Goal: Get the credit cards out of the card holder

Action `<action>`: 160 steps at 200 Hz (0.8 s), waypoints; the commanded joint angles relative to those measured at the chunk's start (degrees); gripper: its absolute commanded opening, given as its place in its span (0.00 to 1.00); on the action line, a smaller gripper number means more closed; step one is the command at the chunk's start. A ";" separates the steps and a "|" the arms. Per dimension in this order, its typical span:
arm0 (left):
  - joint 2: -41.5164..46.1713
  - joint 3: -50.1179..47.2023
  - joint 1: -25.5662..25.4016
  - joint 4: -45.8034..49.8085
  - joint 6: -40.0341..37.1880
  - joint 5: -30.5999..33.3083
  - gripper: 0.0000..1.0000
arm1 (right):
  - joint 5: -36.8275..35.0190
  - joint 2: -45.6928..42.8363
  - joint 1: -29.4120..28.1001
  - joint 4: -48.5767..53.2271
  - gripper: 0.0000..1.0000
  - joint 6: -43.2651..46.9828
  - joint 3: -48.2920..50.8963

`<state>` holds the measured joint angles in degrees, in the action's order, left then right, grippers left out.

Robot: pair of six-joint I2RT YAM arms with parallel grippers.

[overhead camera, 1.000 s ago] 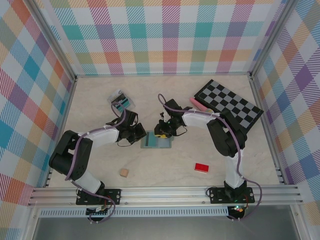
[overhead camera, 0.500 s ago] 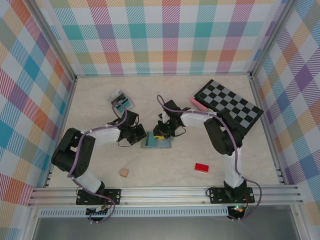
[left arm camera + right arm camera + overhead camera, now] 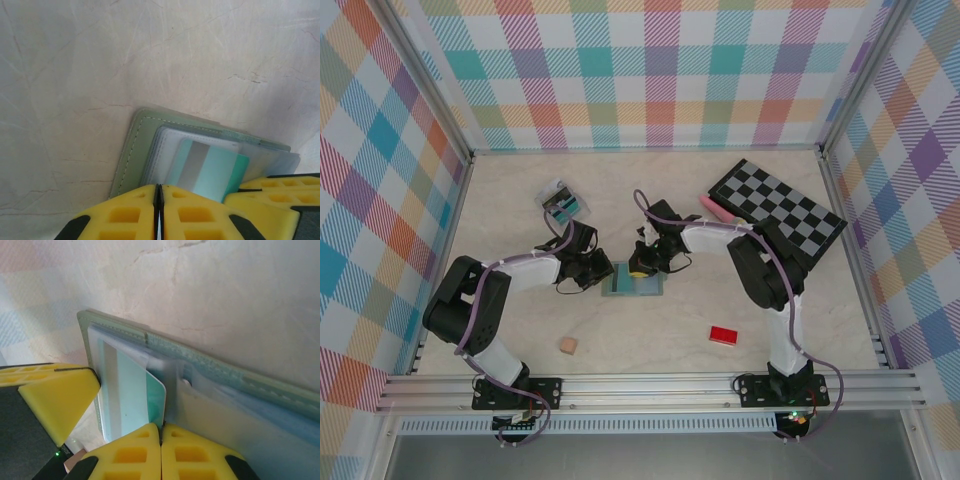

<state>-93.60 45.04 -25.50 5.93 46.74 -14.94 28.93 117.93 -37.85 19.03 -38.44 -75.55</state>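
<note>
The card holder, a pale grey-green bifold, lies open and flat on the table between the two arms. A teal credit card with a grey stripe sticks partly out of a clear sleeve on its left half. My right gripper is shut on the teal card's edge, at the sleeve's mouth. My left gripper is slightly open and rests on the outer edge of the holder. In the top view the left gripper and right gripper flank the holder's left half.
A black-and-grey checkered board lies at the back right with a pink object beside it. A red block sits front right, a tan cube front left, and a clear packet behind the left arm.
The right gripper's jaws have closed at the card's edge. Both arms have hardly shifted.
</note>
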 commanded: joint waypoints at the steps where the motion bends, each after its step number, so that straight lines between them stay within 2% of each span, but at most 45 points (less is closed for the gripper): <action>1: 0.09 -2.06 -0.95 2.43 0.01 2.19 0.13 | -3.59 -3.64 0.73 1.59 0.06 1.55 2.60; 51: 1.67 -3.09 -0.92 0.25 0.37 1.07 0.18 | -3.92 -8.43 1.58 -1.66 0.01 2.16 7.12; 76: 3.94 -2.78 -0.33 -0.57 0.27 -1.36 0.26 | -3.89 -12.97 2.44 -4.49 0.00 2.82 10.26; 118: 10.18 -2.47 5.10 -2.80 0.13 -11.00 0.54 | 1.92 -20.30 4.61 -9.73 0.00 3.16 13.08; 160: 14.56 -1.29 6.77 -5.91 2.14 -18.05 0.81 | 7.96 -26.53 6.57 -17.53 0.00 0.40 15.37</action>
<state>-81.76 42.63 -19.31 3.68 47.51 -26.15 31.24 94.78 -32.34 8.34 -36.84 -61.54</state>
